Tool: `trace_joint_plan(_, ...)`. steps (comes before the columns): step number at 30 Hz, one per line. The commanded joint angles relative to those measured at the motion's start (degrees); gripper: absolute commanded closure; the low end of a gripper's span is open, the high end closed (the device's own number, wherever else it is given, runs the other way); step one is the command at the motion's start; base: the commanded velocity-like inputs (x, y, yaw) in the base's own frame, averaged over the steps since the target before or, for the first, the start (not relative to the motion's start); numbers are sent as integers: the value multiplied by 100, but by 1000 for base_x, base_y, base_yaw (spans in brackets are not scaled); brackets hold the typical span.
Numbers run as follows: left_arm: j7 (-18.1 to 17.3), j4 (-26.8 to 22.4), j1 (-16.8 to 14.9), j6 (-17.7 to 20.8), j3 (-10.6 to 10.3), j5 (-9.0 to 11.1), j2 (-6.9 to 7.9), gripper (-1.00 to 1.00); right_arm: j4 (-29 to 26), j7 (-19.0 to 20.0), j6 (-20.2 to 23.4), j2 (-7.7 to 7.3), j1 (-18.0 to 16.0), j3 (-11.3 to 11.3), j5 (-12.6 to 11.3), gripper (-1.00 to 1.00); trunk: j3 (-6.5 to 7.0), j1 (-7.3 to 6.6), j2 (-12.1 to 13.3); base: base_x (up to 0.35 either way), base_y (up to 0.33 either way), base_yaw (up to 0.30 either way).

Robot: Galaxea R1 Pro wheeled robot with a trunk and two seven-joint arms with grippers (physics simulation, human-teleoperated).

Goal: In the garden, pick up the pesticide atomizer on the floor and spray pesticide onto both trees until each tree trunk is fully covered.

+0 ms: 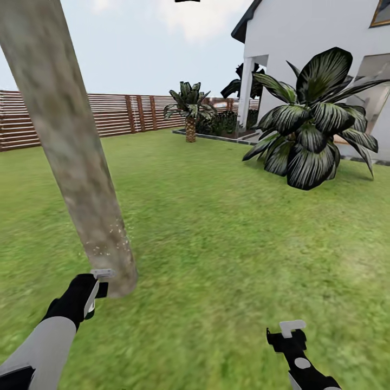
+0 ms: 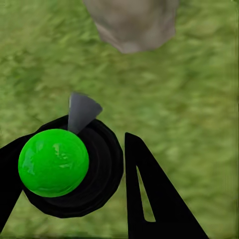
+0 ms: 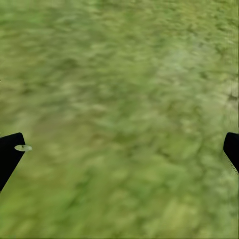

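Observation:
A thick, pale grey-tan mottled tree trunk (image 1: pixel 70 146) leans across the left of the head view, with fine white specks near its base. My left gripper (image 1: pixel 89 295) is shut on the pesticide atomizer (image 1: pixel 102 274), close in front of the trunk's foot. In the left wrist view the atomizer (image 2: pixel 54 162) shows a glossy green round top, a black body and a grey nozzle pointing at the trunk's base (image 2: pixel 132 25); the black fingers (image 2: pixel 149 194) flank it. My right gripper (image 1: pixel 290 333) hangs open over bare grass, its fingertips (image 3: pixel 10 152) far apart.
Green lawn (image 1: pixel 227 233) spreads all around. A brown slat fence (image 1: pixel 119 114) runs along the back. A short palm (image 1: pixel 189 108) stands far off, and a large dark-leafed plant (image 1: pixel 314 124) sits right of centre before a white house (image 1: pixel 303 38).

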Motion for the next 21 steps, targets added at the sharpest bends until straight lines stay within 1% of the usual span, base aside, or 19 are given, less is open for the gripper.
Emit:
trace_joint_plan(1, 0, -13, -5, 24, 10, -22, -4, 100, 9, -16, -23, 1, -4, -38, 60, -100, -5, -1, -2, 21, -269, 272)
trace_joint_plan(6, 1, -42, -46, 34, 6, -17, -16, 100, 9, -16, -23, 1, -4, -38, 60, -100, -5, -1, -2, 3, -272, 275)
trace_joint_plan(8, 1, -43, -70, 49, 6, -19, -60, 100, 9, -16, -23, 1, -4, -38, 60, -100, -5, -1, -2, 0, -273, 276)
trace_joint_plan(9, 6, -43, -85, 56, 0, -23, -135, 100, 9, -16, -23, 1, -4, -38, 60, -100, -5, -1, -2, 15, -273, 276)
trace_joint_plan(12, 9, -48, -95, 59, -3, -26, -196, 100, 9, -16, -23, 1, -4, -38, 60, -100, -5, -1, -2, 106, -262, 243)
trace_joint_plan(21, 9, -61, -102, 60, -3, -31, -215, 100, 9, -16, -23, 1, -4, -38, 60, -100, -5, -1, -2, 213, -215, 24)
